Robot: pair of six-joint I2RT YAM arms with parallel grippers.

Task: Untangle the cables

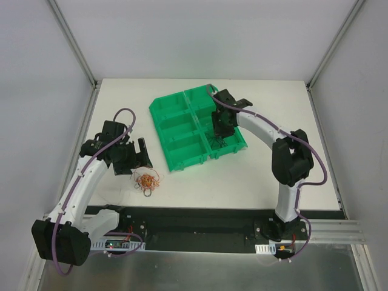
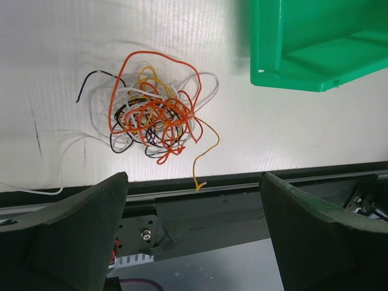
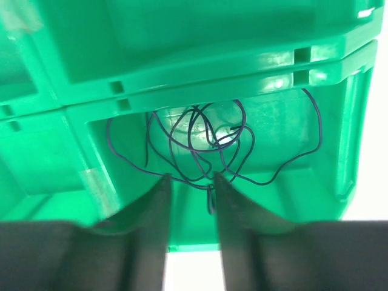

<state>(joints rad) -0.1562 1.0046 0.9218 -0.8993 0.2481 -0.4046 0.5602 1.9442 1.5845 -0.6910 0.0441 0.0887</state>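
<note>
1. The right hand sits low over a corner compartment of the green tray. Its fingers are narrowly apart and clamp nothing that I can make out.
2. A dark cable lies coiled in that compartment, one loop between the fingertips. A straight upward lift should avoid snagging it.
3. The left hand gapes wide over the bench, near the tangled cables. It is probably best aimed at the loose yellowish tail.

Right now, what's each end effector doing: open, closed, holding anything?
Left end effector: wide open, empty.
Right end effector: slightly open; a dark wire hangs between its fingers, not clamped.
</note>
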